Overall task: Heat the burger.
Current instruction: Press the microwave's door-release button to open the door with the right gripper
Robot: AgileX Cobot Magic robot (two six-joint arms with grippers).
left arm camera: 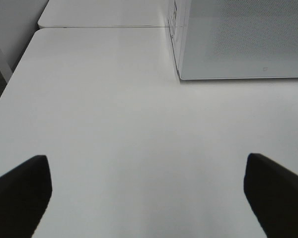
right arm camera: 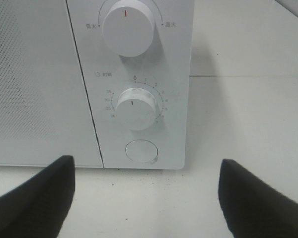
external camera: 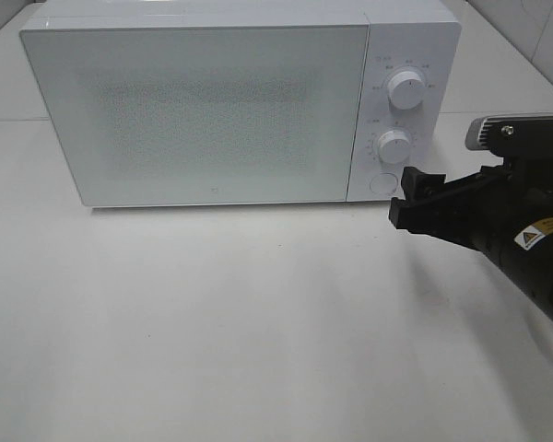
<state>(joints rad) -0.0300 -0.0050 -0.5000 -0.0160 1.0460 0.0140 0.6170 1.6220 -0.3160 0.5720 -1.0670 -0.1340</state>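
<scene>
Directly before a closed white microwave [external camera: 207, 110], the right hand [external camera: 403, 196] is hovering, spread apart.
Left hand [left arm camera: 146, 198] is hanging opened wide over the desk [left arm camera: 114, 99]; the burger is not showing anywhere.

Black right arm [external camera: 521, 253], black fingers [right arm camera: 35, 196], grey screwed housing [external camera: 511, 132], apparently a yellow warning label [external camera: 540, 234].

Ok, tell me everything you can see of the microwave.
The microwave is a glossy white box standing level on the white table, door shut, its dotted mesh window hiding the inside. The panel beside the door carries an upper knob, a lower knob and a round button beneath. Only the table touches it; the open right gripper hangs before the panel.
</scene>
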